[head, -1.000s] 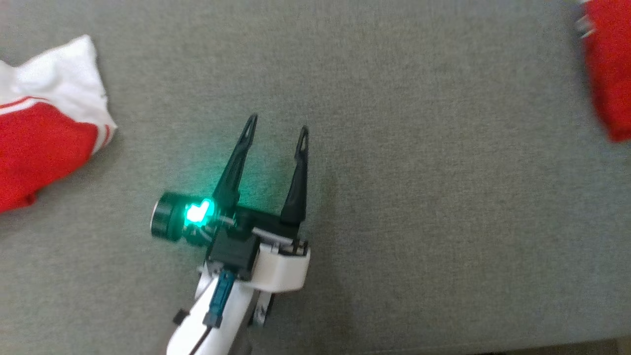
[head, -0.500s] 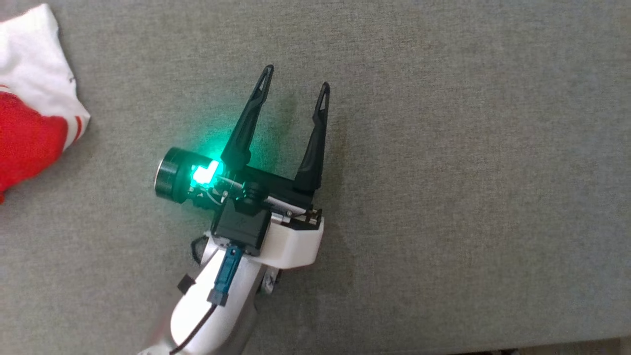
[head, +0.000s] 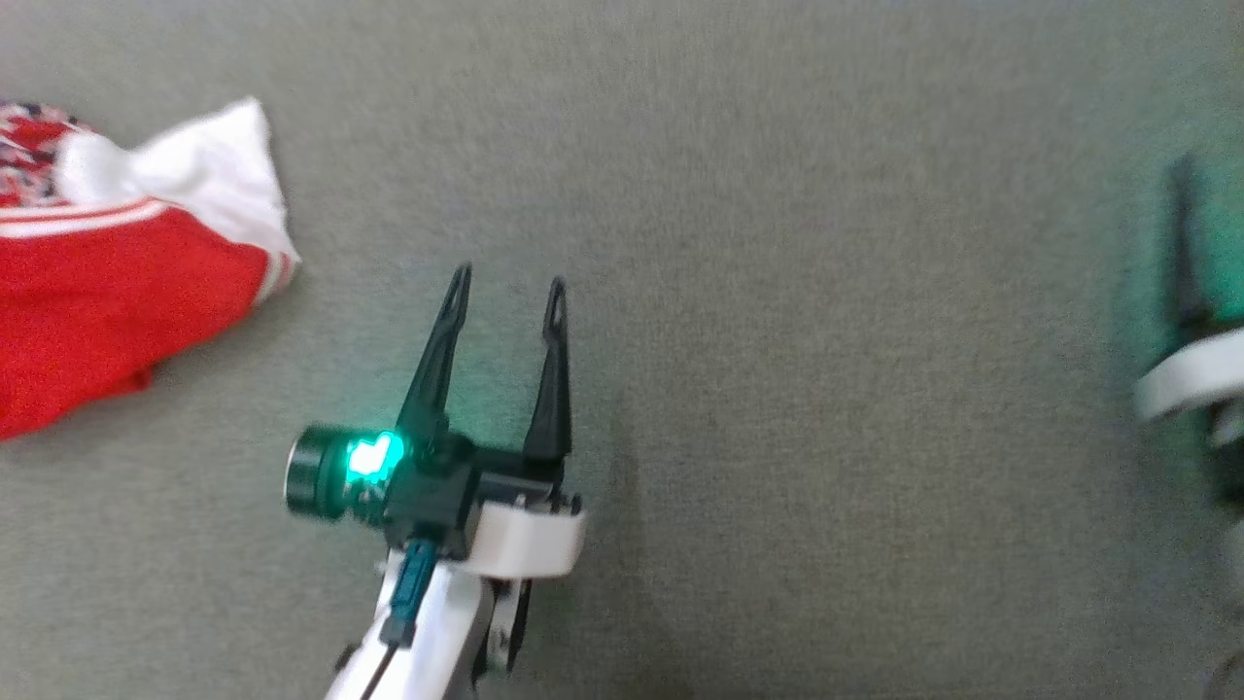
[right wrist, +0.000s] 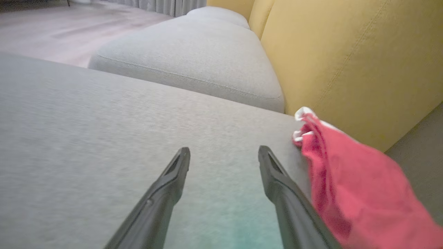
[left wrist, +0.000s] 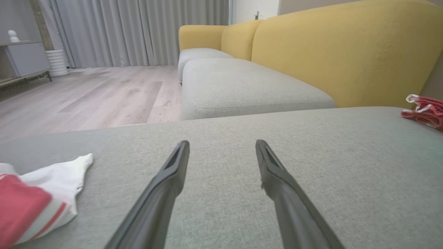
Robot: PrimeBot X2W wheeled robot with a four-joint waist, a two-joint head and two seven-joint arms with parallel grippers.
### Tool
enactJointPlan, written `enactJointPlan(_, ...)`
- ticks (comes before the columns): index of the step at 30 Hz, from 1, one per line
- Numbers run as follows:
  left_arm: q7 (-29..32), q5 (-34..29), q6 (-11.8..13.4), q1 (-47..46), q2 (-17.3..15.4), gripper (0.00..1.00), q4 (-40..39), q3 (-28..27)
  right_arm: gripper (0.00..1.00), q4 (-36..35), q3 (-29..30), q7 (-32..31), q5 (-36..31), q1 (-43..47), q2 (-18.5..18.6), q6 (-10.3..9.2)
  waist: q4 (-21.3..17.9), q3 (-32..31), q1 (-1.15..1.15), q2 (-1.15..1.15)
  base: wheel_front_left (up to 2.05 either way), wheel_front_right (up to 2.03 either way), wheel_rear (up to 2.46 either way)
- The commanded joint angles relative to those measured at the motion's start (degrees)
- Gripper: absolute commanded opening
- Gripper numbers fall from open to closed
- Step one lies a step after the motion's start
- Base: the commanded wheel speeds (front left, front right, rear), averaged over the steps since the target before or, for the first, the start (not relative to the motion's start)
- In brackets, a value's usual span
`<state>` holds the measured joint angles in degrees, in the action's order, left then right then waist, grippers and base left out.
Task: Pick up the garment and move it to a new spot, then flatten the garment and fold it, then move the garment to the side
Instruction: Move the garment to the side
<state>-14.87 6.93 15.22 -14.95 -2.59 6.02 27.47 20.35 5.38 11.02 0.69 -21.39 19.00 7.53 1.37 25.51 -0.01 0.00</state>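
A red garment with white trim [right wrist: 349, 180] lies folded on the grey cushion [right wrist: 104, 138] by the yellow backrest, also far right in the left wrist view [left wrist: 424, 112]. My right gripper [right wrist: 224, 152] is open just left of it. The cloth lies against the outside of its right finger, with nothing between the jaws. The right wrist [head: 1186, 379] shows blurred at the right edge of the head view. My left gripper [head: 507, 287] hovers open and empty over the cushion. A second red and white garment [head: 107, 292] lies to its left, apart from the fingers [left wrist: 31, 204].
The yellow backrest [left wrist: 346, 55] rises behind the cushion. A second grey seat cushion [left wrist: 242, 86] lies beyond a seam. Wooden floor [left wrist: 86, 97], curtains and a low cabinet [left wrist: 24, 58] are farther off. The cushion runs down to the head view's bottom.
The head view has shifted about. My right gripper has opened, and the red cloth seen blurred at the upper right a second ago is out of that view. The left gripper stays open.
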Motion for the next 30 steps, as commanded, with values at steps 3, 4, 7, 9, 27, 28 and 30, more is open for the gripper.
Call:
enactJointPlan(3, -0.13, 0.67, 0.30, 2.60, -0.29, 1.00, -1.39, -2.86, 1.00, 0.52, -3.04, 2.24, 2.39, 3.40, -3.19, -0.04, 1.75, -8.70, 0.01, 0.00, 0.00, 0.00, 0.00)
enactJointPlan(4, -0.13, 0.78, 0.30, 3.61, -0.29, 1.00, -1.29, -3.46, 1.00, 1.18, -4.08, 2.78, 3.06, 4.36, -4.68, -0.04, 1.82, -10.17, 0.01, 0.00, 0.00, 0.00, 0.00)
enactJointPlan(7, -0.13, 0.85, -0.03, 6.56, -0.29, 1.00, -0.85, -5.22, 1.00, 2.19, -6.48, 3.79, 5.07, 7.31, -8.57, -0.04, 1.93, -14.54, 0.01, 0.00, 0.00, 0.00, 0.00)
enactJointPlan(9, -0.13, 0.88, -0.58, 8.44, -0.29, 1.00, -0.59, -6.37, 1.00, -0.11, -7.66, 3.91, 6.23, 9.48, -10.76, -0.04, 1.78, -16.94, 0.01, 0.00, 0.00, 0.00, 0.00)
enactJointPlan(27, -0.13, -0.90, -3.08, 22.52, -0.29, 1.00, -2.05, -13.82, 1.00, -10.45, -10.59, 3.97, 6.24, 28.74, -15.79, -0.04, 0.29, -29.13, 0.01, 0.00, 0.00, 0.00, 0.00)
enactJointPlan(28, -0.13, -1.05, -3.12, 22.79, -0.29, 1.00, -2.33, -13.95, 1.00, -10.45, -10.61, 3.97, 6.20, 29.03, -15.84, -0.04, 0.32, -29.31, 0.01, 0.00, 0.00, 0.00, 0.00)
enactJointPlan(30, -0.13, -1.18, -3.17, 23.17, -0.29, 1.00, -2.84, -14.08, 1.00, -10.45, -10.58, 3.97, 6.27, 29.42, -15.92, -0.04, 0.42, -29.53, 0.01, 0.00, 0.00, 0.00, 0.00)
